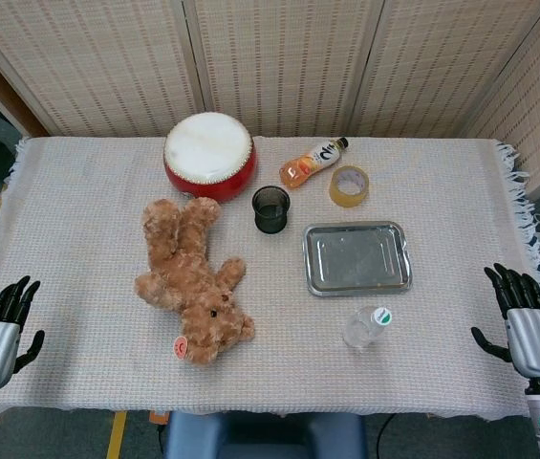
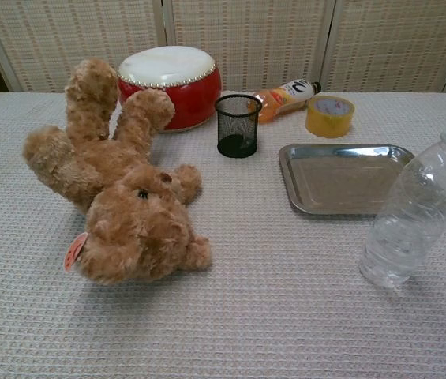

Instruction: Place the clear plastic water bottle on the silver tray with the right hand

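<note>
Both robot hands open, right robot hand (image 1: 528,320) empty, fingers spread

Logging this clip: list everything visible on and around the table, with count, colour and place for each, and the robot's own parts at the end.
water bottle: 1, clear with white cap, standing near the front edge, just in front of the tray, not held
tray: 1, silver, right of centre, nothing on it
teddy bear: 1, brown, lying left of centre
drum: 1, red with white top, at the back
mesh cup: 1, black, between drum and tray
juice bottle: 1, orange, lying on its side at the back
tape roll: 1, yellowish, behind the tray
tablecloth: 1, pale woven, covers the table
left hand: 1, black fingers apart, front left edge, empty
right hand: 1, black fingers apart, front right edge, empty
</note>
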You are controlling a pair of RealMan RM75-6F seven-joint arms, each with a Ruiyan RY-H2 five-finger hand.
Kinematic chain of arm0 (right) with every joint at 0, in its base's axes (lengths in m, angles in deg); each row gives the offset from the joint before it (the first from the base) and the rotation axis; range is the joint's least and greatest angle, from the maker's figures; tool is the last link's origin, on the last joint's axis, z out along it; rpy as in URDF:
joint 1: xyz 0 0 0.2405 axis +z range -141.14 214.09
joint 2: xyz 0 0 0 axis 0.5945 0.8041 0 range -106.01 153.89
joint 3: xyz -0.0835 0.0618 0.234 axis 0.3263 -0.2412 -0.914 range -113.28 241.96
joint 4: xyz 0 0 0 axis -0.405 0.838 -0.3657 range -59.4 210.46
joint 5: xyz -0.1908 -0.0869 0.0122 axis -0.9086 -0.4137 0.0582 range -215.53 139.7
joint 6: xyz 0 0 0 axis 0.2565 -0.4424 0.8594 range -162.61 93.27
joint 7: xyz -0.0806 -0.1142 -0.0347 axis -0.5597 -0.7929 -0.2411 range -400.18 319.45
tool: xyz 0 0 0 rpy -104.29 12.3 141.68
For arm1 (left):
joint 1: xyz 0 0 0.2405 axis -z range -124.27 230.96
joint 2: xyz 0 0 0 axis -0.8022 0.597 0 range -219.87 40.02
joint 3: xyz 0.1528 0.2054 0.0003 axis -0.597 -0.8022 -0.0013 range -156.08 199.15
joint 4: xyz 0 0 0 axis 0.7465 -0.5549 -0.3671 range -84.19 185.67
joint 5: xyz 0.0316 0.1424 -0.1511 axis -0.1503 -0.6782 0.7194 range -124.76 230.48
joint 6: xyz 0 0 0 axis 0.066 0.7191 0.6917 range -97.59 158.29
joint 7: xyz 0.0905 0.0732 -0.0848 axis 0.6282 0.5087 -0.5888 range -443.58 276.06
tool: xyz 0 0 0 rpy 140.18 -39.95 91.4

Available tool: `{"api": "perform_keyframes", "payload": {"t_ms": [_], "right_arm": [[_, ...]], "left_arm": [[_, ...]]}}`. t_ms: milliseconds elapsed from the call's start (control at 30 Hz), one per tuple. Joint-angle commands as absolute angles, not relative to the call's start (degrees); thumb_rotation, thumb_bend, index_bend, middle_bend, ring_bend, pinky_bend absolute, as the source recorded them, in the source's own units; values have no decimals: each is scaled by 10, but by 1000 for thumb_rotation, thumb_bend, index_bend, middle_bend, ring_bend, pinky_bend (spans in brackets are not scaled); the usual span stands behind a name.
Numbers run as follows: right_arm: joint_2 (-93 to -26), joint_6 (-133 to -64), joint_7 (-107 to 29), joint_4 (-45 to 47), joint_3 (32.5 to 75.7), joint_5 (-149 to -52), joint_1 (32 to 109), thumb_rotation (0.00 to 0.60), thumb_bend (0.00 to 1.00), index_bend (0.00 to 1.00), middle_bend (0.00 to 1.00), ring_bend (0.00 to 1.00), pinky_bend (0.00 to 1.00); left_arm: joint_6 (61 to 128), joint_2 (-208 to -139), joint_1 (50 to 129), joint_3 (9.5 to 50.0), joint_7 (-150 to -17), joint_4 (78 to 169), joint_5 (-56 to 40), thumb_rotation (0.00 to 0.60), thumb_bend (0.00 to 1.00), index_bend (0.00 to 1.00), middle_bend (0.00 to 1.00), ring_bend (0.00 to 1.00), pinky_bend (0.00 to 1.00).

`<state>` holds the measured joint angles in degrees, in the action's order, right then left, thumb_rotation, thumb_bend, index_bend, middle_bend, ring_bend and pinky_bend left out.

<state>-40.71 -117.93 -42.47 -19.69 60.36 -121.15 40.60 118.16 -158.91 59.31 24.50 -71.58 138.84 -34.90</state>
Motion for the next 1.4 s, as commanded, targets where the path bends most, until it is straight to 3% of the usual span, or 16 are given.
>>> {"api": "perform_keyframes", "payload": {"t_ms": [33, 567, 1033, 1400], "right_arm": [[-408, -1178, -425, -197, 603, -1210, 406, 600, 0, 0, 0, 0, 21], [-382, -1115, -398, -214, 623, -1212, 424, 600, 0, 0, 0, 0, 39], [-365, -959, -43, -184, 672, -1329, 535, 600, 0, 0, 0, 0, 52], [-399, -923, 59, -159, 671, -1348, 601, 600, 0, 0, 0, 0, 52]], "left_arm": [[1178, -1587, 592, 245, -714, 1393, -343, 600, 416, 0, 2, 88, 290], [1169, -1583, 597, 243, -726, 1398, -345, 600, 416, 0, 4, 88, 289], [1168, -1570, 591, 236, -731, 1413, -344, 600, 417, 0, 13, 92, 290], [1155, -1565, 593, 236, -738, 1418, -333, 600, 416, 8, 17, 100, 290]]}}
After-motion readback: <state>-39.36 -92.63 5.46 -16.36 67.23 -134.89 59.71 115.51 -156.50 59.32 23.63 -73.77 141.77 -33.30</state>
